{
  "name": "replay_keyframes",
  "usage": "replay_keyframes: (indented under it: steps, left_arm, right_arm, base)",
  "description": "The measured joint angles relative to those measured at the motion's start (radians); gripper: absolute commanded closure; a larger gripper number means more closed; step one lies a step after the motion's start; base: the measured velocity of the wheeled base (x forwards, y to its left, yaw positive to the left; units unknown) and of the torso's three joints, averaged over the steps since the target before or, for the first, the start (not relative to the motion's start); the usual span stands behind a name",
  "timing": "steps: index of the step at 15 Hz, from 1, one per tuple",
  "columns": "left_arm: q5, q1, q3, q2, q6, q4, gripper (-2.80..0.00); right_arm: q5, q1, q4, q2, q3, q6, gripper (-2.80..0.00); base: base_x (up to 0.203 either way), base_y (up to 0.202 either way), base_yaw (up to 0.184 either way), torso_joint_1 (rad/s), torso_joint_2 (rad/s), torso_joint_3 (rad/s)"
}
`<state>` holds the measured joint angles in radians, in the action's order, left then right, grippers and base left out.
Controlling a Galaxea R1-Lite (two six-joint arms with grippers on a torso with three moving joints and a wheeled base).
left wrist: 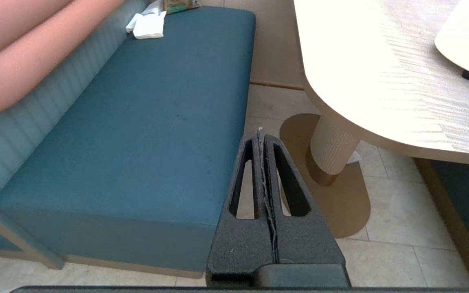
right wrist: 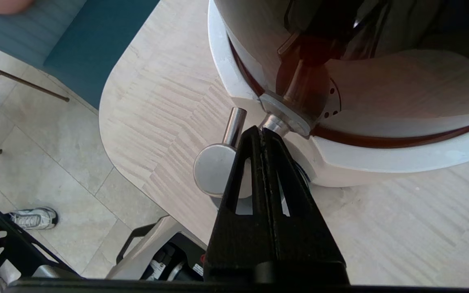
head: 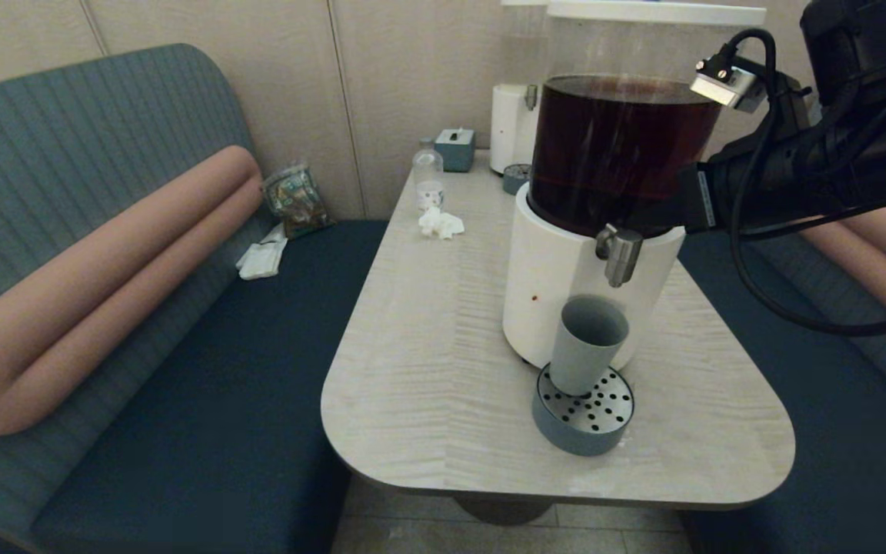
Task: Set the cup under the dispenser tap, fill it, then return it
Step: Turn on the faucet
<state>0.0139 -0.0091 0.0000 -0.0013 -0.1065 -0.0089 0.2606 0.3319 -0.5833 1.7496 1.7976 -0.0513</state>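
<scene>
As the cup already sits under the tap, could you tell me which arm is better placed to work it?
Right: its gripper, jaws shut, sits at the dispenser tap above the cup. The left gripper hangs beside the table.

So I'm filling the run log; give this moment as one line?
cup: empty, on drip tray, below tap | right pincer: shut, at tap | left pincer: shut, parked off-table

Head camera looks down the table (head: 428, 369); right wrist hovers close above the tap (right wrist: 218, 171) — left wrist seemingly low beside it.
</scene>
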Motion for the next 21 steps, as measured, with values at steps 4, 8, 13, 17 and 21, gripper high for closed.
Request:
replay_keyframes:
  steps: [4,8,13,17,21]
  left_arm:
    - [0.000,0.000,0.000,0.000,0.000,0.000,0.00]
    - [0.000,0.000,0.000,0.000,0.000,0.001,0.00]
    - [0.000,0.000,0.000,0.000,0.000,0.000,0.00]
    - [0.000,0.000,0.000,0.000,0.000,0.001,0.00]
    - [0.000,0.000,0.000,0.000,0.000,0.000,0.00]
  right_arm:
    - [-0.003,0.000,0.020,0.004,-0.014,0.001,0.00]
    - [-0.005,0.001,0.019,0.009,-0.018,0.002,0.00]
    - [-0.003,0.002,0.019,0.013,-0.019,0.004,0.00]
    - [-0.004,0.009,0.021,0.017,-0.019,0.005,0.00]
    - [-0.003,0.015,0.027,0.018,-0.019,0.007,0.00]
  base:
    - [0.000,0.000,0.000,0.000,0.00,0.000]
    - [0.000,0.000,0.000,0.000,0.00,0.000]
    - [0.000,0.000,0.000,0.000,0.00,0.000]
    - [0.000,0.000,0.000,0.000,0.00,0.000]
    - [0.000,0.000,0.000,0.000,0.00,0.000]
